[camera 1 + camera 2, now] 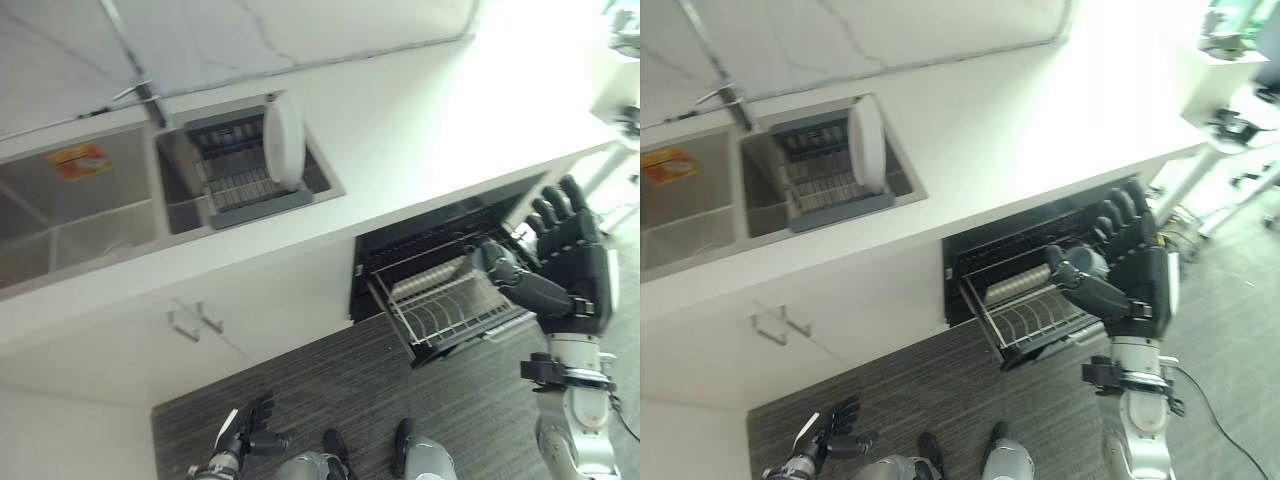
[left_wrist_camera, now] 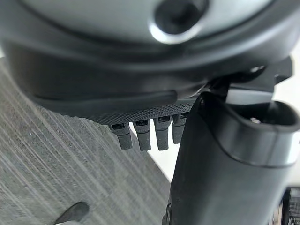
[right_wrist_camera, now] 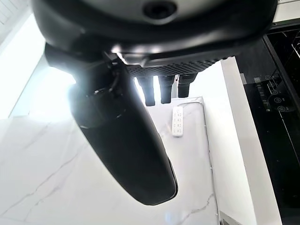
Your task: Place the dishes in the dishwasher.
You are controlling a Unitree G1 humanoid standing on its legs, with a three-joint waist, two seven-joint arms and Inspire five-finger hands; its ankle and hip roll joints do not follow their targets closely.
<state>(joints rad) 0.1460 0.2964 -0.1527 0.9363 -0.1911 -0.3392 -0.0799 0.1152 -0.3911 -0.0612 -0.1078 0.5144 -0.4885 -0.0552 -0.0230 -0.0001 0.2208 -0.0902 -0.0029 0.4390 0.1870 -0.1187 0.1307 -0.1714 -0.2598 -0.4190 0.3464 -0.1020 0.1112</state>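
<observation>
Nearest, low over the grey striped floor (image 1: 330, 390), the left hand (image 1: 245, 428) hangs with its fingers loosely spread and holding nothing; in its own wrist view the fingers (image 2: 140, 136) run straight in a row.

Further out, the right hand (image 1: 575, 260) is raised in front of the open dishwasher (image 1: 440, 250), palm turned toward the counter, fingers straight and pointing up and away, the thumb (image 1: 520, 283) stretched out sideways over the pulled-out rack (image 1: 450, 310). It grips nothing. Its wrist view shows straight fingers (image 3: 161, 89) against the white marbled wall, with a white power strip (image 3: 177, 121) on it.

The rack sticks out of the dishwasher toward the floor, a long, narrow, ribbed white item lying at its inner end.

Beyond, set in the white counter (image 1: 430, 130), is a sink (image 1: 90, 200). In its right basin a grey drainer (image 1: 240, 170) holds a white plate (image 1: 283, 140) standing upright on edge, its face turned sideways toward the left and its long axis running from the near rim toward the wall. A tap (image 1: 140, 90) stands behind.
</observation>
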